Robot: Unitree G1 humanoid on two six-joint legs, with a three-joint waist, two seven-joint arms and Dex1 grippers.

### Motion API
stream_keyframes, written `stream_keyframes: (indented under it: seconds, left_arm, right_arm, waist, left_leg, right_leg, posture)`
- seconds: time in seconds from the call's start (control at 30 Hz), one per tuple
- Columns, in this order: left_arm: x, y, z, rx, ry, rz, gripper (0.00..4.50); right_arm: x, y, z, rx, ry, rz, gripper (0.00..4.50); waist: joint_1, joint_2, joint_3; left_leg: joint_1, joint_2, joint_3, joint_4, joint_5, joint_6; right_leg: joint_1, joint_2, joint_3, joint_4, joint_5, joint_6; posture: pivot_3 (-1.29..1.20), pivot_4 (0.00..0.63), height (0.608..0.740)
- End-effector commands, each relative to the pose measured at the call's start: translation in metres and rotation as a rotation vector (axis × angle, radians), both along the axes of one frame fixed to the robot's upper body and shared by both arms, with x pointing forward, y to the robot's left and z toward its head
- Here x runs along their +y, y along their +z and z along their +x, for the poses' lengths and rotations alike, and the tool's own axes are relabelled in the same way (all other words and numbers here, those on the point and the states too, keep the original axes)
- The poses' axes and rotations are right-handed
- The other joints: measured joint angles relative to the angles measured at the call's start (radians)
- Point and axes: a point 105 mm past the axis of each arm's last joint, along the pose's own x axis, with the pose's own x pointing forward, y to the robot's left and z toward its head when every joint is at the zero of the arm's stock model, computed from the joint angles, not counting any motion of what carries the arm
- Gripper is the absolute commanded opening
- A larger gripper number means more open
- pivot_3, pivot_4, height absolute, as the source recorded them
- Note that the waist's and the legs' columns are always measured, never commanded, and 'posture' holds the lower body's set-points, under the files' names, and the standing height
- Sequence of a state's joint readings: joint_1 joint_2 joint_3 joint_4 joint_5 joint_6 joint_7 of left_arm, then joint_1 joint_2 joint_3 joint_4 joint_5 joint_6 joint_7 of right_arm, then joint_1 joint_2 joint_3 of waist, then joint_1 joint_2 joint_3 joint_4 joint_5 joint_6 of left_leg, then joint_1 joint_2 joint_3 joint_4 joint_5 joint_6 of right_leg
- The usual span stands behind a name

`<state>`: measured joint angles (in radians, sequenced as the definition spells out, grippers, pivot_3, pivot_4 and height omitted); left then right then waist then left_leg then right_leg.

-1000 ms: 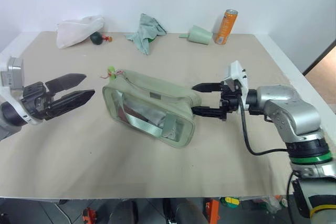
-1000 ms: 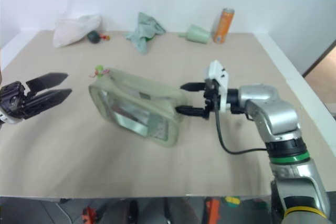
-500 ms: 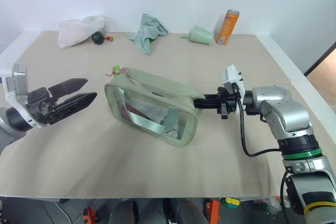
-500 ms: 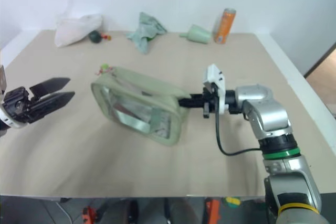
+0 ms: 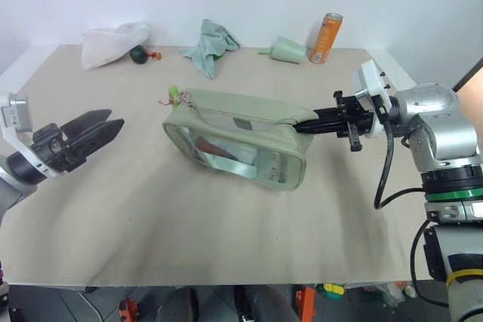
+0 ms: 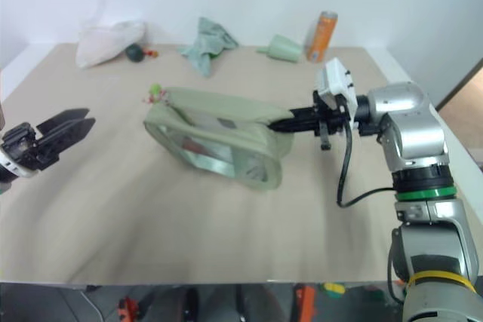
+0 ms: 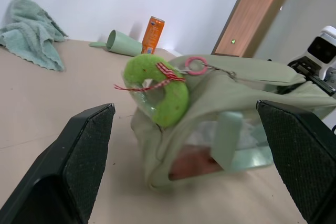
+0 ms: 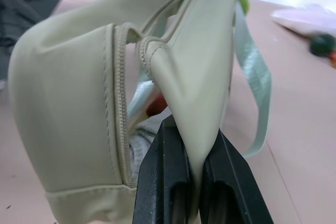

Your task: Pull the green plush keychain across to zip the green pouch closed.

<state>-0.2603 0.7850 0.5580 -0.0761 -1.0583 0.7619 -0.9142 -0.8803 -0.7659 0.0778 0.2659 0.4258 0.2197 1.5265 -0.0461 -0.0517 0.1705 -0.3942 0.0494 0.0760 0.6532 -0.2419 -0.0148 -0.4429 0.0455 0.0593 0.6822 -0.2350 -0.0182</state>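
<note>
The pale sage-green soft rectangular pouch with a clear plastic front panel (image 5: 241, 137) sits near the middle of the beige tabletop (image 5: 226, 224), its long axis running from about ten o'clock to four o'clock across the head views. The right gripper (image 5: 308, 125) comes in from three o'clock with its two black fingers (image 8: 168, 182) pressed together on a fold of fabric at the pouch's right-hand end, the cloth pinched between them. At the opposite end, toward ten o'clock, the small bright lime-green fuzzy ring-shaped keychain (image 7: 156, 89) hangs against the pouch's corner on a thin red cord and a pink ring (image 7: 196, 65). The left gripper (image 5: 94, 130) hovers out at nine o'clock, apart from the pouch, fingers spread wide and holding nothing. Along the far edge at twelve o'clock lie a crumpled teal-green cloth rag (image 5: 211, 44), a pale green cone-shaped cup (image 5: 287, 50) on its side and an upright orange drink can (image 5: 325, 38).
</note>
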Motion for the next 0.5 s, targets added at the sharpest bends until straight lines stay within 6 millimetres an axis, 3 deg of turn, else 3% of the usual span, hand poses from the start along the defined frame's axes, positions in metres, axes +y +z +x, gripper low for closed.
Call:
stream_keyframes:
  seconds: [0.03, 0.1, 0.2, 0.37, 0.5]
  left_arm:
    - [0.001, 0.014, -0.003, -0.052, 0.003, 0.002, 4.5]
    - [0.0, 0.015, -0.004, -0.054, 0.003, 0.004, 4.5]
    - [0.002, 0.015, -0.005, -0.053, 0.008, 0.003, 4.5]
    - [0.005, 0.022, -0.003, -0.062, 0.013, -0.002, 4.5]
    - [0.003, 0.024, -0.002, -0.062, 0.006, 0.005, 4.5]
  right_arm:
    - [0.0, 0.008, -0.004, -0.039, 0.054, -0.03, 0.01]
    - [0.006, 0.008, -0.006, -0.017, 0.08, 0.008, 0.01]
    - [0.02, 0.025, -0.011, -0.007, 0.113, 0.139, 0.01]
    - [0.031, 0.005, -0.018, 0.022, 0.17, 0.078, 0.01]
    - [0.037, 0.014, -0.021, 0.018, 0.201, 0.128, 0.01]
  waist:
    - [0.0, 0.0, 0.0]
    - [-0.001, 0.0, 0.0]
    - [-0.003, 0.0, 0.0]
    - [0.0, 0.0, 0.0]
    - [0.001, 0.0, 0.0]
  left_leg:
    - [0.0, 0.0, 0.0, 0.0, 0.0, 0.0]
    - [0.0, -0.001, 0.001, 0.0, 0.0, 0.0]
    - [0.0, 0.0, 0.001, 0.001, 0.0, 0.0]
    - [0.0, 0.001, 0.0, 0.001, 0.0, -0.001]
    - [0.0, 0.001, 0.0, 0.001, 0.0, -0.001]
  right_leg:
    - [0.0, 0.0, 0.0, 0.0, 0.0, 0.0]
    - [0.0, -0.001, 0.001, 0.0, 0.0, -0.001]
    - [0.0, -0.001, 0.001, 0.0, 0.001, -0.001]
    - [0.0, 0.001, -0.001, 0.001, 0.001, -0.002]
    - [0.0, 0.0, -0.001, 0.001, 0.001, -0.002]
  posture:
    - [0.0, 0.15, 0.74]
    - [0.0, 0.15, 0.74]
    - [0.0, 0.15, 0.74]
    - [0.0, 0.15, 0.74]
    - [0.0, 0.15, 0.74]
